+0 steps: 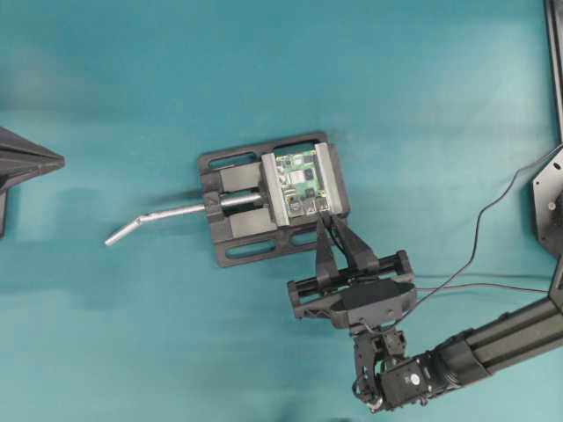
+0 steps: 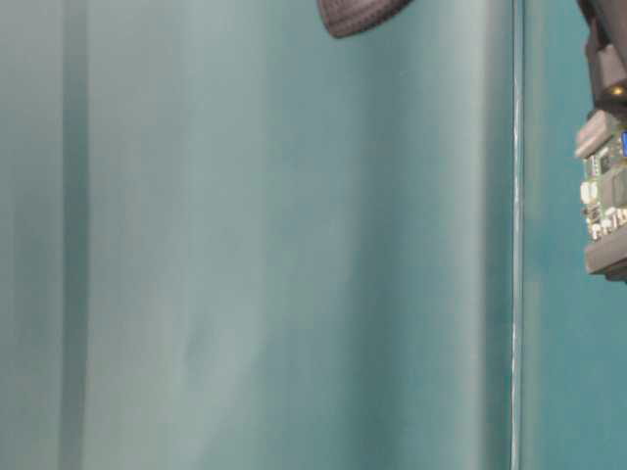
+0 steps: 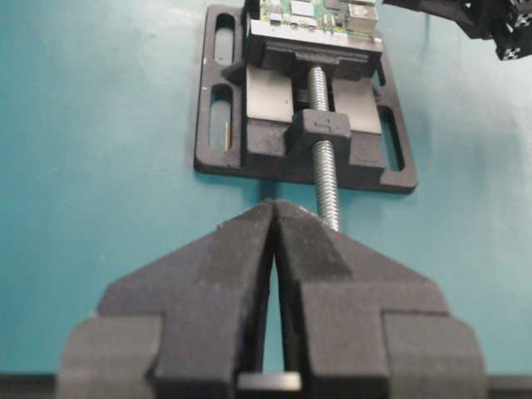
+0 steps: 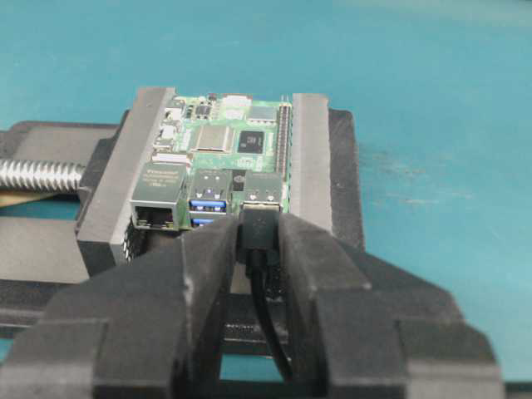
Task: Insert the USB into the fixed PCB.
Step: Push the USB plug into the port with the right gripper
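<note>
Surface: teal bench (image 1: pixel 132 105), nothing on it but the vise rig and the two arms.
Fixture: black drill-press vise (image 1: pixel 237 242) with grey jaws, silver handle (image 1: pixel 167 215) sticking out to overhead-left.
Board: fixed PCB (image 4: pixel 229 141), green, clamped flat between the vise jaws, port edge facing the right arm.
Plug: USB (image 4: pixel 259 226) sits at the mouth of the right-hand silver port (image 4: pixel 264 189), right of the blue-lined one (image 4: pixel 209 198). Plug body still fully visible outside the shell.
Cable: thin black cable (image 4: pixel 266 316) runs back from the plug between the fingers.
Right gripper: right gripper (image 4: pixel 259 241) pinching the USB by its sides, fingertips just short of the board edge.
Left gripper: left gripper (image 3: pixel 273 249) pressed together, holding nothing, parked well back on the handle side, looking down the screw (image 3: pixel 326 179).
Orientation: plug long axis horizontal, in line with the port, metal tip toward the board; looks square to it, no obvious tilt.
Progress: pick-up and alignment done by the look of it. Can't tell if the tip has entered yet.
Left: push straight in until seated, then release.
</note>
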Available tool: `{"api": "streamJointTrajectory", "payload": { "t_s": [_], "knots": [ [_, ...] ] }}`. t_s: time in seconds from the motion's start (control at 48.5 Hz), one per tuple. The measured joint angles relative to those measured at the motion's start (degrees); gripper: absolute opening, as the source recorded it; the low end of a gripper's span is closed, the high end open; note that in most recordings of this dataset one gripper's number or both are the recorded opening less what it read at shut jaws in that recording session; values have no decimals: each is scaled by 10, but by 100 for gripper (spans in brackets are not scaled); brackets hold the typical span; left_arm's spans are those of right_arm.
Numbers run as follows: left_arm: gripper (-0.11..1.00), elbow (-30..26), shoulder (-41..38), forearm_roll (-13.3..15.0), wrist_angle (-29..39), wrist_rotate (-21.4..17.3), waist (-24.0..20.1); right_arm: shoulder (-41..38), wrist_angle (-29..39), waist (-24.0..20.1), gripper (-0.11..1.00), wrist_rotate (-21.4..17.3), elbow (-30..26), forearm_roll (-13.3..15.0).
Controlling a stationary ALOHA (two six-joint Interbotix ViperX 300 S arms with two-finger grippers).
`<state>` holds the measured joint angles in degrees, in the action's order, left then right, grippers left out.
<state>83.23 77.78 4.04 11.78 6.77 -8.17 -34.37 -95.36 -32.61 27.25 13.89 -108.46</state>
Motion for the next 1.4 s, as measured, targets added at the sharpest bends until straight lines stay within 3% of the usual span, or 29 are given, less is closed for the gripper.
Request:
{"api": "streamJointTrajectory", "payload": {
  "t_s": [1.402],
  "knots": [
    [0,0,0,0,0,0,0,0,4,-1,23,1,-2,-12]
  ]
}}
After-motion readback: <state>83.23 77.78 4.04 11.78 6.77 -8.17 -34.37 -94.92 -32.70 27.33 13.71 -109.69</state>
